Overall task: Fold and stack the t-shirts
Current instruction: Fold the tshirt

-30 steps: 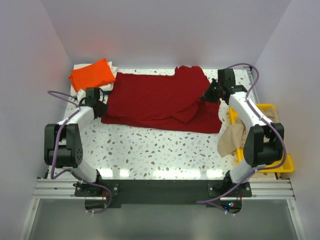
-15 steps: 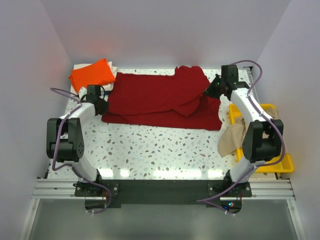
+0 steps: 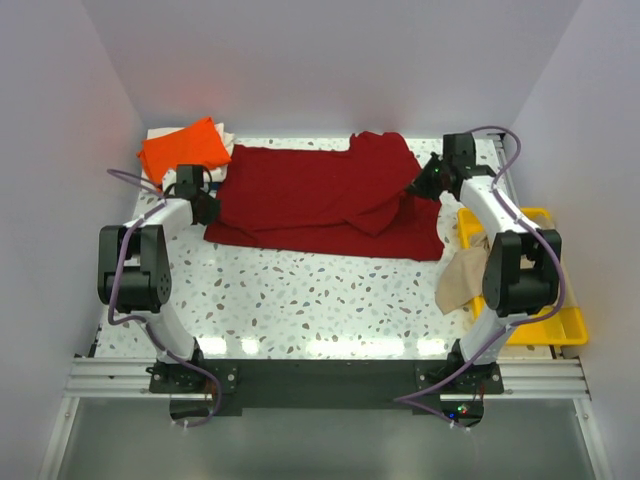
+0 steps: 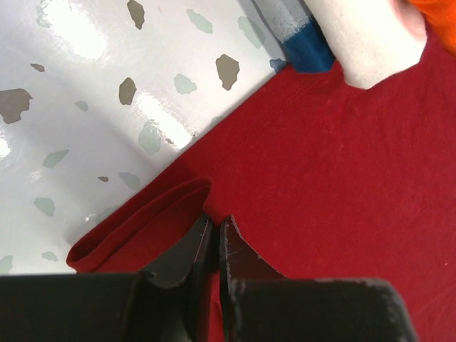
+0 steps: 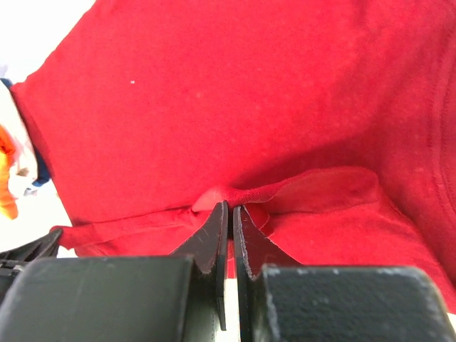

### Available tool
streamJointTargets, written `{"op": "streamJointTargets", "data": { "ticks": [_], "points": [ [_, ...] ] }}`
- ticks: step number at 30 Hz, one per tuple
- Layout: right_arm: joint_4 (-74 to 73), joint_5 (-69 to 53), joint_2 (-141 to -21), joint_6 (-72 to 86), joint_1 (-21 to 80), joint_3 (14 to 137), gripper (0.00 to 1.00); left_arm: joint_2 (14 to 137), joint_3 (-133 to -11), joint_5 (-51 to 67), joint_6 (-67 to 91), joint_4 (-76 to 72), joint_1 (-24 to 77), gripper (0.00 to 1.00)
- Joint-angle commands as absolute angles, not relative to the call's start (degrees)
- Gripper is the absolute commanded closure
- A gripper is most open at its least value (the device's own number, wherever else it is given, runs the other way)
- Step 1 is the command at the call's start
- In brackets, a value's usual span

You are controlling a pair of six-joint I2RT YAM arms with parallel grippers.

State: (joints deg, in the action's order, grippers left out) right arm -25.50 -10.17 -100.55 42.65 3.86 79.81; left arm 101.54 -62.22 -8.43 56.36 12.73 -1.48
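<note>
1. Dark red t-shirt (image 3: 320, 205) takes centre stage, spread across the upper middle of the top view on the speckled table (image 3: 320, 300), well apart from the arm bases.
2. Its long axis runs left to right across the frame, one end at each gripper. A lobe of cloth bulges toward the top right. Which end is the neck cannot be told from here.
3. Left gripper (image 3: 203, 207) sits at the shirt's left end. In its wrist view the fingers are pressed almost together, just a sliver between them, and the rolled red edge appears nipped at the tips.
4. Right gripper (image 3: 425, 185) is at the right end, fingers likewise all but closed, and the red cloth puckers up into a ridge exactly where they meet. That looks like a firm pinch.
5. Judging by the doubled layers along the lower edge, the step in hand is a lengthwise fold of this shirt, both arms sharing it.
6. The next move likely calls for both ends travelling together at one height, so the fold lands straight and the cloth does not skew or sag.
7. Waiting elsewhere: the orange t-shirt (image 3: 185, 148) lies folded at upper left on the whitish t-shirt (image 3: 226, 141), just beside the red one. The beige-tan t-shirt (image 3: 460, 280) droops over the edge of the yellow tray (image 3: 560, 325) at right, not yet folded.
</note>
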Motion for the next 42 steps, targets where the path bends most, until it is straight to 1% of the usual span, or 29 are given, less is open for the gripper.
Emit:
{"op": "streamJointTargets", "data": {
  "ticks": [1, 14, 16, 23, 30, 42],
  "points": [
    [-22.9, -11.4, -98.4, 43.1, 2.7, 77.6, 1.00, 101.8, -64.5, -8.0, 55.0, 11.2, -1.8, 0.91],
    [-22.0, -12.5, -95.4, 43.2, 0.2, 73.6, 1.00, 101.1, -64.2, -7.6, 56.2, 10.5, -1.9, 0.91],
    [-22.0, -12.6, -95.4, 43.2, -1.9, 73.1, 1.00, 100.8, -64.5, -7.8, 56.1, 11.0, -1.9, 0.91],
    [-21.5, -12.7, -94.7, 43.4, -3.4, 71.9, 1.00, 100.5, -64.9, -8.0, 55.7, 11.3, -2.3, 0.91],
    [-21.4, -13.6, -95.1, 43.4, -4.0, 72.0, 1.00, 101.5, -65.3, -7.3, 55.7, 10.6, -2.4, 0.91],
    [-21.4, -14.1, -96.8, 43.7, -4.5, 73.4, 1.00, 105.2, -69.6, -5.4, 55.5, 10.1, -2.4, 0.92]
  ]
}}
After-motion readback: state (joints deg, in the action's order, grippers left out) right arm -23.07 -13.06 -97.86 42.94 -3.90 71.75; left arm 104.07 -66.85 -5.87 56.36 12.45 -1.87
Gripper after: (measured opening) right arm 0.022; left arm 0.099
